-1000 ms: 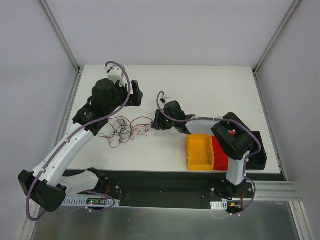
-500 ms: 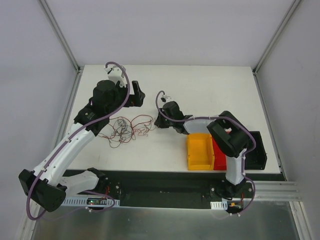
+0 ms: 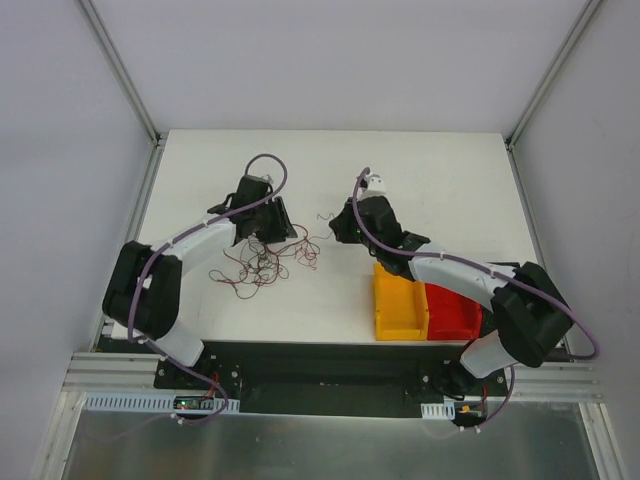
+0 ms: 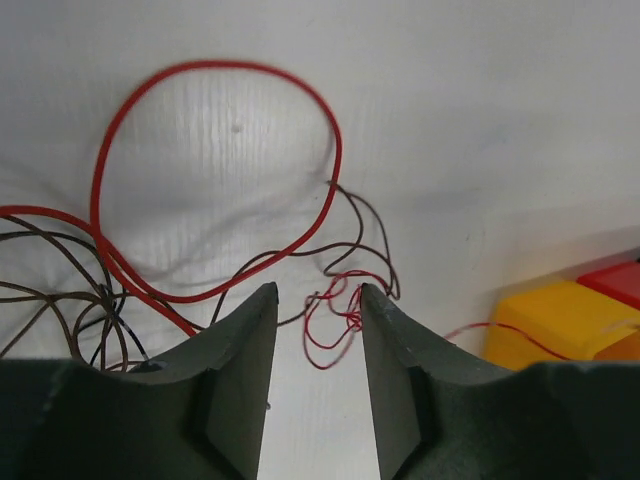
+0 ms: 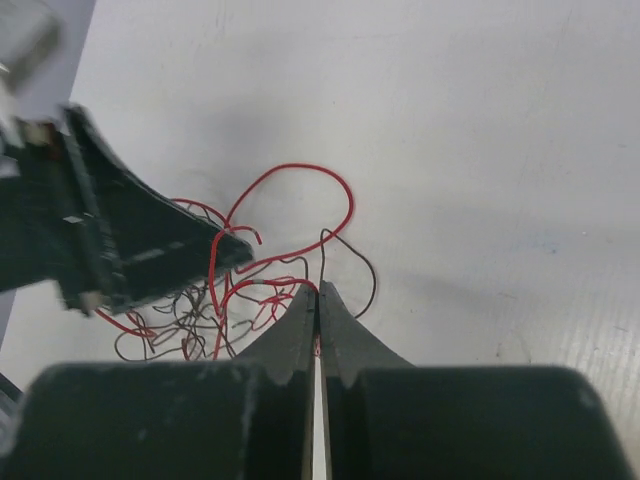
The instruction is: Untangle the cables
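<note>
1. Nearest you, on the right, the yellow bin (image 3: 400,305) stands at the near edge of the table (image 3: 450,180). The red bin (image 3: 455,315) touches its right side, and the right arm reaches out above both.
2. Just left of the bins and a little farther out, the cables (image 3: 262,262) lie on the white tabletop. They form 1 loose scribble of red and dark brown strands between the 2 arms, apart from the yellow bin.
3. Next, look at the left gripper (image 4: 318,292) at the far left side of the tangle.
   - Its 2 fingers stand a modest gap apart and clamp nothing.
   - Through that gap you see a small red loop lying on the table.
   - Past the fingertips, 1 large red loop arcs away, and brown strands bunch to the left.
   - You cannot tell from these views whether the tips touch the tabletop.
4. About level with it, on the right side of the tangle, is the right gripper (image 5: 316,288).
   - Its fingers are pressed together with only a hairline seam between them.
   - A bit of red strand shows in that seam, so it appears to pinch the cables.
   - Red strands and 1 dark strand run from the tangle up to its tips.
   - In its wrist view, the left gripper's dark finger ends just beside a red loop.
5. Farthest from you, the white table runs on behind both grippers.
</note>
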